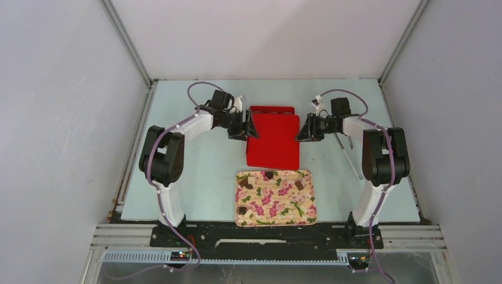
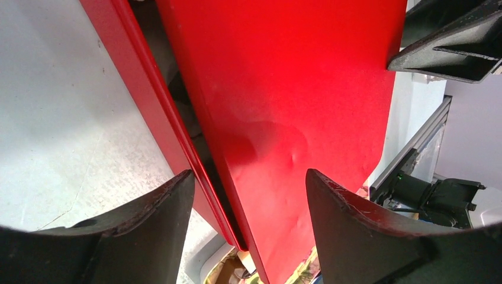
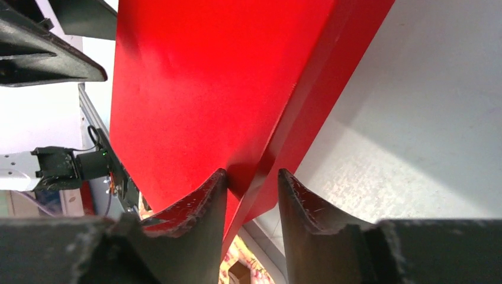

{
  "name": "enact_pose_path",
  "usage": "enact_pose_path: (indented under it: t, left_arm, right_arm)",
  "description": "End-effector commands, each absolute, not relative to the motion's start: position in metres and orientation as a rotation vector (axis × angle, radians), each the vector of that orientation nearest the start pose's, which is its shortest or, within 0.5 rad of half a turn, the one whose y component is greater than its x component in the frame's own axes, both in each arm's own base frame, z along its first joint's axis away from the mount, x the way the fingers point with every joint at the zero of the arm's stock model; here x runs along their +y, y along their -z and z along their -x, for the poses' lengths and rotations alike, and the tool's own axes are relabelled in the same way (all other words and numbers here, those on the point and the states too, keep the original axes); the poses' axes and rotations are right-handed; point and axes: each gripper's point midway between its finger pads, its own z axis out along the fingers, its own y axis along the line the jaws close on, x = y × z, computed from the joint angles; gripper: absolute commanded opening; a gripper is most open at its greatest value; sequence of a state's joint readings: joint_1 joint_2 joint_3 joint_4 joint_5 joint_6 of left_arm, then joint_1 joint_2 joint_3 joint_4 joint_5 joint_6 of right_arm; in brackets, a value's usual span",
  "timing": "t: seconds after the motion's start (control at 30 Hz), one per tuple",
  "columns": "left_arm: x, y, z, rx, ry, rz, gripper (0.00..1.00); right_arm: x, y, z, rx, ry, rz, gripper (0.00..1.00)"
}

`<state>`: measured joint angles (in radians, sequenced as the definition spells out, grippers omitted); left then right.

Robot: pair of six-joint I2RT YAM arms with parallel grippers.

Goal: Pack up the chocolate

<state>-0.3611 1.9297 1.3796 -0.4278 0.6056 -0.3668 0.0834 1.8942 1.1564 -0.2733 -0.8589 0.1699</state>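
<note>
Packing seems unfinished: dark brown square chocolate pieces (image 1: 243, 183) lie on the flowered rectangular tray (image 1: 278, 220) at 6 o'clock, while the wide-spread left gripper (image 1: 248, 125) straddles and the narrowed right gripper (image 1: 306, 129) pinches the flat red lid (image 1: 273, 142) at 12 o'clock.

The red lid (image 1: 273, 142) hides most of the red box (image 1: 272, 110); the chocolate (image 1: 299, 185) looks too small for detail.
</note>
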Motion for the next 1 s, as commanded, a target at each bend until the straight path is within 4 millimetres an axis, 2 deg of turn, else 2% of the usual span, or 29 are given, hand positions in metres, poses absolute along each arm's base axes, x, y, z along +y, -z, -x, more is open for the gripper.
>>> enact_pose_path:
  t: [0.0,0.27,0.63,0.8,0.97]
  left_arm:
    - [-0.265,-0.112,-0.365,2.542,1.096,-0.268,0.73]
    - [-0.269,-0.12,-0.361,2.518,1.149,-0.279,0.7]
    - [-0.272,-0.128,-0.356,2.493,1.194,-0.289,0.69]
    - [-0.272,-0.131,-0.359,2.483,1.191,-0.295,0.67]
    - [-0.264,-0.128,-0.372,2.496,1.075,-0.3,0.63]
  right_arm:
    - [0.169,-0.074,-0.364,2.435,-1.224,0.284,0.35]
    - [0.183,-0.089,-0.367,2.352,-1.246,0.359,0.25]
    - [0.187,-0.109,-0.374,2.284,-1.198,0.399,0.22]
    - [0.188,-0.104,-0.381,2.295,-1.199,0.343,0.22]
    - [0.184,-0.091,-0.392,2.331,-1.173,0.258,0.22]
